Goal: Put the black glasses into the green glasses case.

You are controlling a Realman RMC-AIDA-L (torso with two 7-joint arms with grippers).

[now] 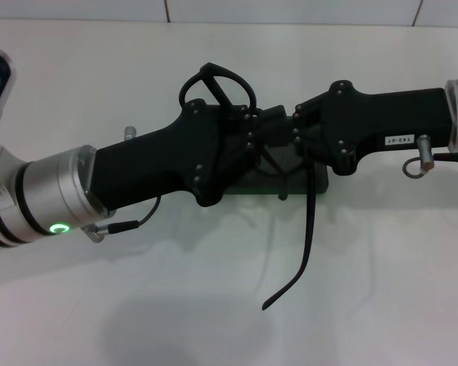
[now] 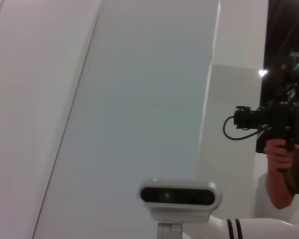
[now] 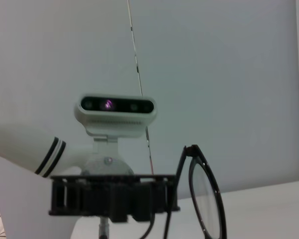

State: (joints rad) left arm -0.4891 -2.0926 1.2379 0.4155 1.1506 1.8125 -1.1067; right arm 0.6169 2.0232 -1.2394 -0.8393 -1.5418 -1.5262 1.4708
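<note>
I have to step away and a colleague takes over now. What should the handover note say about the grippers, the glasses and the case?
Left gripper: over the middle of the table, meeting the right gripper above the green glasses case. Both are nearly shut.
Black glasses: held up between the two grippers, one lens rim sticking out behind them, one temple arm hanging down toward the front. The right wrist view shows a lens from close by.
Case: on the table under the grippers, mostly hidden.
Done: glasses lifted and brought over the case.
Left: lower them into the case and let go.
</note>
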